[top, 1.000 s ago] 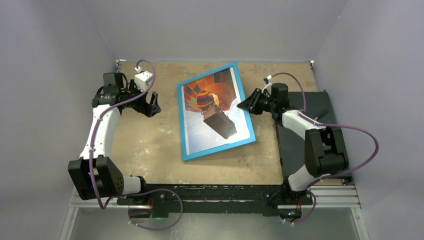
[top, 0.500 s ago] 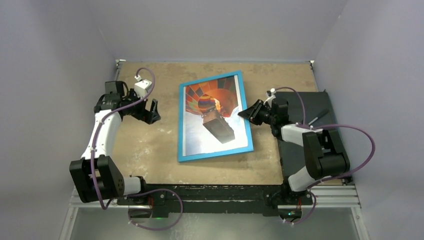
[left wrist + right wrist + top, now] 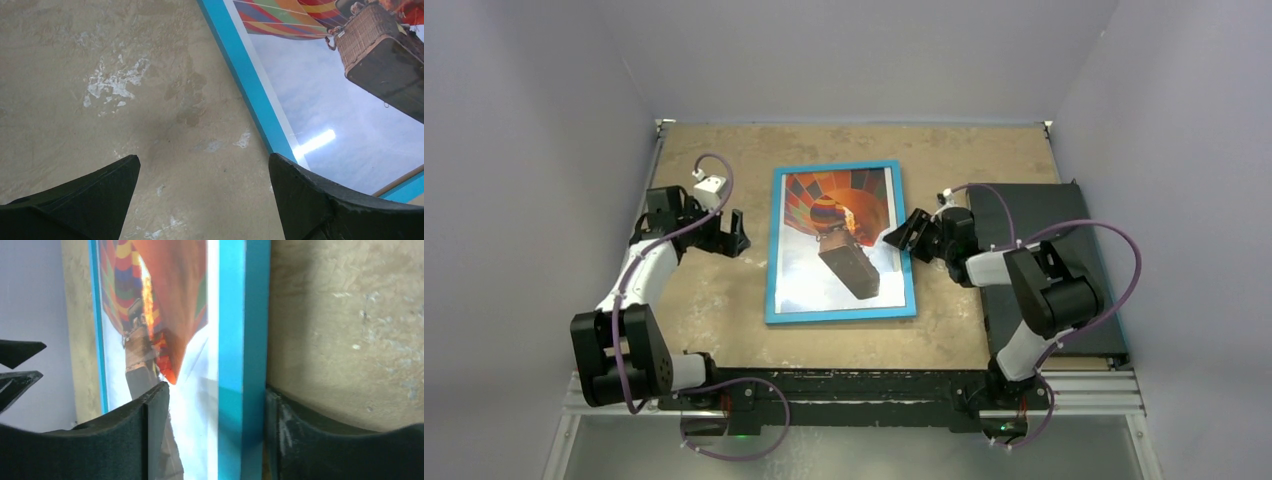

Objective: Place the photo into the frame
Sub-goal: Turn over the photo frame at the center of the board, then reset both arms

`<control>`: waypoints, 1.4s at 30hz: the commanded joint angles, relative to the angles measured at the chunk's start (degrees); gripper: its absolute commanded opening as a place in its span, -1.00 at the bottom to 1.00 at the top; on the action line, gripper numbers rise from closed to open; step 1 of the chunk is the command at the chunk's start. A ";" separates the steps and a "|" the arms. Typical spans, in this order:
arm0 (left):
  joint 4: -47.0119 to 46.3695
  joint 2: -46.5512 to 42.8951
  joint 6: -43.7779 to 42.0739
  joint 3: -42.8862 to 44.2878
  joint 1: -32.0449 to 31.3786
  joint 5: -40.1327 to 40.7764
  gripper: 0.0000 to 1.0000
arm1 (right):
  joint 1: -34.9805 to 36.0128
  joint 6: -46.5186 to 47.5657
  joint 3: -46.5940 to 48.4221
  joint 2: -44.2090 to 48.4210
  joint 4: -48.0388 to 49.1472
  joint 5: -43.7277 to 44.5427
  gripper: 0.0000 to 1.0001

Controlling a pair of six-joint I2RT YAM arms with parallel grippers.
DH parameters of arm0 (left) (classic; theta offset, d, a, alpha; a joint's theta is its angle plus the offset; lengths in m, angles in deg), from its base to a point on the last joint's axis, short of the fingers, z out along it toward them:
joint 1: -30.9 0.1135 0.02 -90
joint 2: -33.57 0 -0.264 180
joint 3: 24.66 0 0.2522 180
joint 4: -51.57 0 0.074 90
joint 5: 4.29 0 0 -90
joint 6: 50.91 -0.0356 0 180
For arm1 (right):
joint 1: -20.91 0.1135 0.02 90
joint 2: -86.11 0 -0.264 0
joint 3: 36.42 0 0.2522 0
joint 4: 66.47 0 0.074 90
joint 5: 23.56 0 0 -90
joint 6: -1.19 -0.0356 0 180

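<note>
The photo [image 3: 824,215] looks framed; right tool [image 3: 902,234], released, straddles the frame [image 3: 839,315] at three o'clock; left tool [image 3: 740,236] gapes empty. Next: withdraw.

Glossy frame [image 3: 252,85], rough matt tabletop [image 3: 100,75]

Left arm [image 3: 629,285]: is extended forward, the forearm angled inward. Left gripper [image 3: 736,233]: is held low over the surface [image 3: 714,300], jaws spread wide.

Right arm [image 3: 1046,292]: is folded sharply at the elbow, the wrist turned leftward. Right gripper [image 3: 902,234]: is held low, jaws parted, tips directed left.
</note>
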 commanded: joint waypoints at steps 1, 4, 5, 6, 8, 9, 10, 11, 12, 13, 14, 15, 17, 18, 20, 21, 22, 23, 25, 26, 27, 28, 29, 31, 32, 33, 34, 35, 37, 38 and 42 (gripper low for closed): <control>-7.79 1.63 1.93 -1.53 0.57 0.84 1.00 | 1.15 3.92 0.71 1.73 -3.32 9.45 0.63; -9.58 2.80 2.65 -1.74 0.56 0.96 1.00 | 1.17 5.09 1.67 4.11 -8.65 14.68 0.98; -10.33 3.17 3.19 -1.64 0.55 1.14 1.00 | 1.16 5.73 2.01 5.57 -10.60 16.52 0.98; -11.01 3.48 3.69 -1.53 0.54 1.34 1.00 | 1.16 6.66 2.58 7.19 -13.00 18.85 0.98; -13.22 4.15 5.86 -1.69 0.55 2.67 1.00 | 1.16 8.08 4.05 10.64 -18.33 23.15 0.98; -14.65 4.35 7.04 -1.88 0.48 3.58 1.00 | 1.19 8.59 5.05 12.70 -21.08 25.43 0.98; -16.01 4.60 8.55 -2.18 0.54 4.48 1.00 | 1.16 9.34 6.19 14.38 -23.61 28.34 0.98; -17.69 4.80 9.73 -2.62 0.52 5.23 1.00 | 1.16 10.13 7.01 16.21 -25.80 30.96 0.98; -19.59 5.00 10.76 -3.23 0.57 5.91 1.00 | 1.21 10.67 7.48 18.14 -26.88 33.72 0.98; -22.21 5.14 11.80 -4.08 0.51 6.63 1.00 | 1.19 11.32 7.76 20.44 -27.57 36.97 0.98; -26.29 5.27 12.80 -5.18 0.54 7.65 1.00 | 1.16 11.85 7.68 22.63 -27.54 40.63 0.97; -28.61 5.20 13.87 -6.62 0.61 8.86 1.00 | 1.20 12.87 6.98 24.69 -26.44 43.66 0.97; -37.56 5.15 16.59 -10.34 0.54 10.65 1.00 | 1.23 19.86 2.55 28.68 -17.25 50.64 0.98; -41.65 5.13 17.93 -12.23 0.53 11.55 1.00 | 1.24 22.11 0.02 30.39 -13.07 54.41 0.98; -48.86 5.77 19.46 -15.54 0.53 12.84 1.00 | 1.22 26.58 -4.03 32.33 -7.36 58.70 0.98; -52.10 6.35 19.77 -16.96 0.52 13.18 1.00 | 1.11 28.19 -5.75 32.51 -4.83 61.79 0.98; -55.34 7.18 20.04 -18.44 0.52 13.40 1.00 | 0.92 28.68 -6.88 32.42 -3.89 64.17 0.98; -58.11 8.20 20.01 -19.24 0.54 13.72 1.00 | 0.28 27.89 -7.28 32.33 -4.26 65.81 0.97; -63.75 10.11 19.94 -20.88 0.52 15.02 1.00 | -2.56 25.44 -8.21 32.70 -4.69 65.40 0.98; -67.07 11.05 19.91 -22.00 0.52 15.51 1.00 | -3.45 25.08 -9.06 33.06 -3.40 65.56 0.98; -71.47 11.95 20.03 -23.63 0.57 16.20 1.00 | -3.88 25.92 -10.42 33.37 -0.77 66.17 0.98; -75.94 12.42 20.78 -25.30 0.56 16.71 1.00 | -4.12 27.33 -11.82 33.73 2.77 66.58 0.98; -79.28 13.54 21.69 -26.67 0.53 16.48 1.00 | -4.38 29.69 -13.50 33.69 7.22 66.59 0.98; -85.81 15.01 22.62 -29.42 0.52 16.36 1.00 | -4.86 32.86 -16.33 32.90 15.42 66.92 0.98; -90.15 16.04 23.17 -31.12 0.52 16.40 1.00 | -5.21 34.09 -17.56 32.14 19.29 66.60 0.98; -95.37 17.32 23.35 -32.88 0.45 15.39 1.00 | -5.58 34.90 -18.53 30.89 22.66 65.85 0.98; -99.74 18.02 22.96 -34.62 0.37 14.19 1.00 | -5.82 35.46 -19.12 29.62 25.81 64.75 0.98; -101.98 17.88 22.11 -36.07 -0.03 14.05 1.00 | -6.06 35.96 -19.39 28.11 28.30 63.63 0.98; -105.27 17.68 20.96 -38.49 -1.33 16.51 1.00 | -6.26 36.65 -19.73 24.21 33.29 62.00 0.98; -108.23 18.48 20.05 -39.59 -2.43 18.16 1.00 | -6.35 37.31 -19.67 22.05 35.65 60.95 0.98; -111.76 22.45 19.54 -40.19 -4.40 21.60 1.00 | -6.98 40.00 -19.51 14.69 43.98 56.88 0.98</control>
